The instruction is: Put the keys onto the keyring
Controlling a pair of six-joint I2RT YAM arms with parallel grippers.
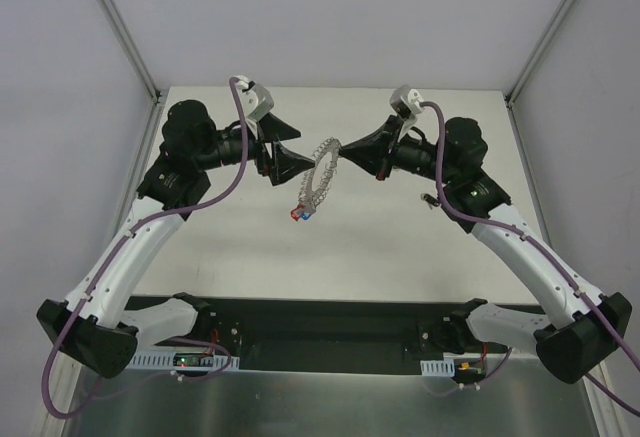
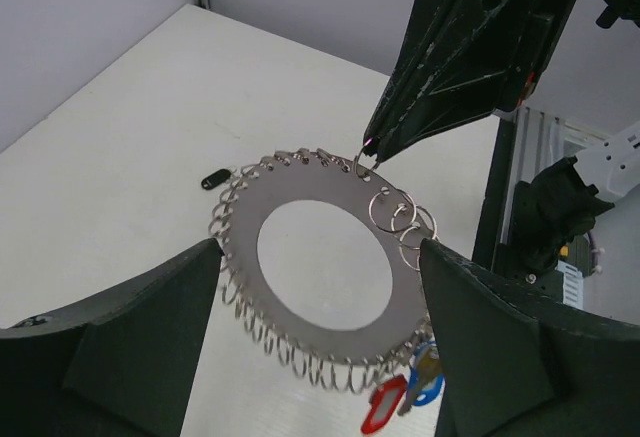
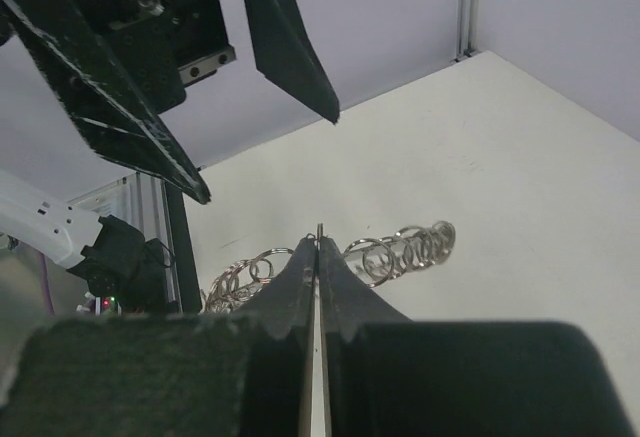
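Grey flat keyring (image 2: 310, 182) rimmed with wiry silver loops (image 2: 255, 322)

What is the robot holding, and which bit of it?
The keyring, pinched at its rim by the right end effector. The left end effector stands open on either side of it, not gripping.

One keyring (image 2: 300, 185), one black key (image 2: 213, 180), one red tag (image 2: 383, 404), perhaps one blue tag (image 2: 425, 389).
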